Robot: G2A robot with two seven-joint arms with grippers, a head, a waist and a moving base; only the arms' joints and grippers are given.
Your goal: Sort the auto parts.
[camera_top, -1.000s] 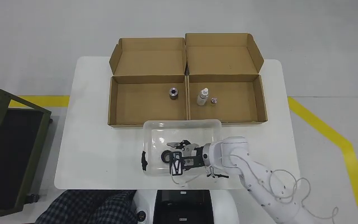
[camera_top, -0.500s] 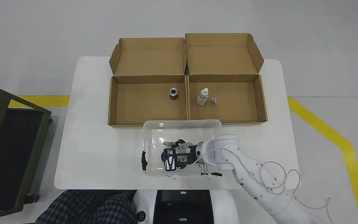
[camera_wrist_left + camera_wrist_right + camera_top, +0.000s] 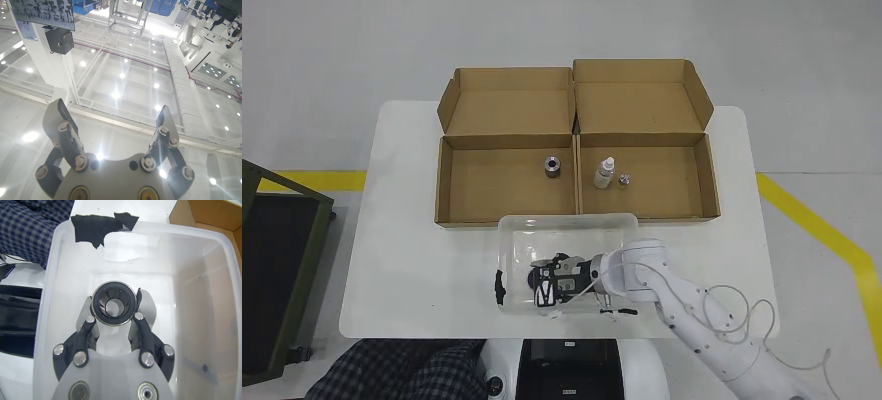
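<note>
White tabletop (image 3: 402,250) carries a clear plastic bin (image 3: 510,232) at its near edge and, just beyond it, two open cardboard boxes side by side: the left box (image 3: 492,190) holds a small metal cylinder (image 3: 552,166), the right box (image 3: 672,185) a white bottle (image 3: 604,172) and a tiny metal part (image 3: 624,180). Inside the bin the right gripper (image 3: 114,306) pinches a black-and-steel bearing (image 3: 96,303), hemmed in by the bin's walls, the end wall patched with black tape (image 3: 90,232) just ahead. Pointing up at the ceiling, the left gripper (image 3: 113,117) has its fingers spread wide.
</note>
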